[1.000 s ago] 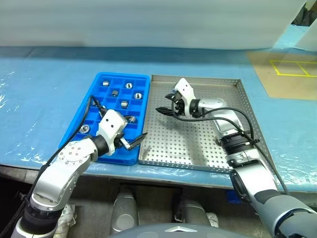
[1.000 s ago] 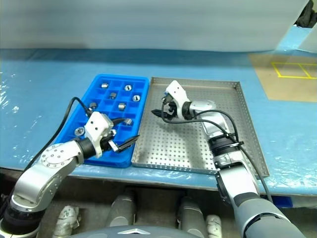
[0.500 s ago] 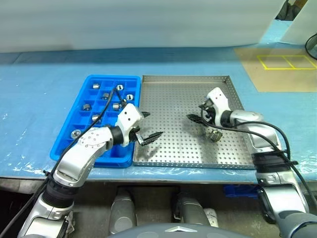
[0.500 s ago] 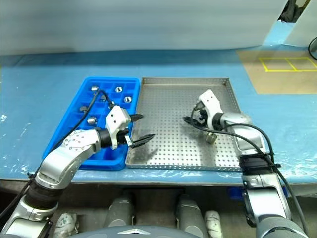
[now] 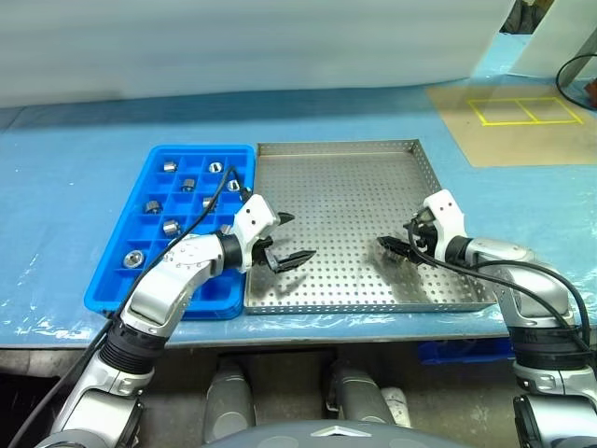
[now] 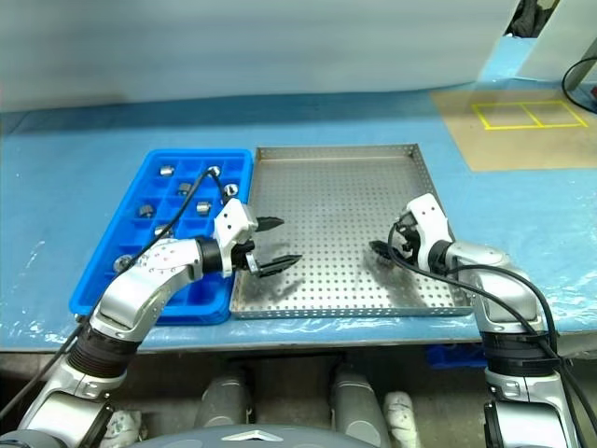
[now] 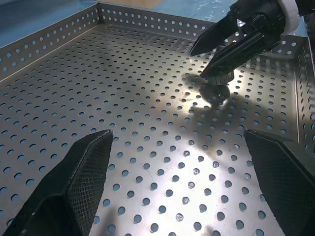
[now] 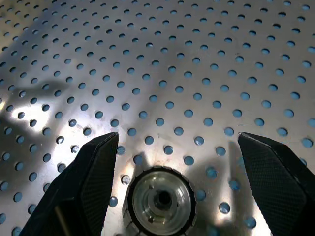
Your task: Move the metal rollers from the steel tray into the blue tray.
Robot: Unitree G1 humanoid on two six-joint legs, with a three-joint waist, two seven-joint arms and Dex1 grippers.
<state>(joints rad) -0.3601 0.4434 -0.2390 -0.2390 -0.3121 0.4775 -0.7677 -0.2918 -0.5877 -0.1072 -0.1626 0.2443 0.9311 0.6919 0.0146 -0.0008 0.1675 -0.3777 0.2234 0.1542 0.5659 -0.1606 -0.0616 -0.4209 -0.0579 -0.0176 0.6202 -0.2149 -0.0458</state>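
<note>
The last small shiny ring-shaped metal roller (image 8: 161,198) is bracketed between the spread fingers of the right claw (image 5: 399,249) on the perforated steel tray (image 5: 345,177), untouched, so closing, lifting and carrying to the blue compartmented plastic tray (image 5: 107,285) seem due.

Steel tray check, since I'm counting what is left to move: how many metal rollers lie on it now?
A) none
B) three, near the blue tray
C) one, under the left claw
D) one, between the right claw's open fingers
D: a single metal roller lies on the steel tray, between the open fingers of the right claw.
</note>
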